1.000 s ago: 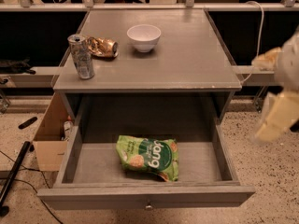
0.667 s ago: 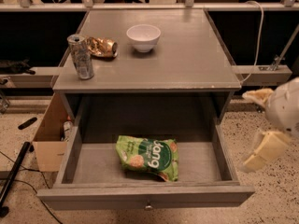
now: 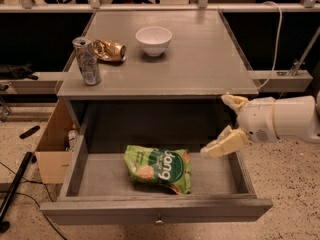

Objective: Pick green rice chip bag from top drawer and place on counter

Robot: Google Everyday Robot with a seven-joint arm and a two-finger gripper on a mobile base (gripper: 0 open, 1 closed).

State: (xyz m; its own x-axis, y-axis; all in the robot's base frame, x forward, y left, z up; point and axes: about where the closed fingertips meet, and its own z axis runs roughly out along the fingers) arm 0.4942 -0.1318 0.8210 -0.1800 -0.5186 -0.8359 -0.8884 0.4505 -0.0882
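Observation:
The green rice chip bag (image 3: 159,168) lies flat on the floor of the open top drawer (image 3: 156,209), a little left of its middle. The drawer is pulled fully out, its small knob at the front centre. The counter (image 3: 200,59) is the grey top above it. My gripper (image 3: 220,126) reaches in from the right on a white arm, over the drawer's right side and just below the counter's edge. Its two beige fingers (image 3: 224,145) are spread apart and hold nothing. It is to the right of the bag and above it, not touching it.
On the counter stand a white bowl (image 3: 153,40), a metal can (image 3: 87,60) at the left front and a crumpled gold can (image 3: 108,50) behind it. A cardboard box (image 3: 52,149) sits on the floor left of the drawer. A white cable (image 3: 276,39) hangs at the right.
My gripper has moved left from the right edge of the view to over the drawer's right side. The bag and the things on the counter have not moved.

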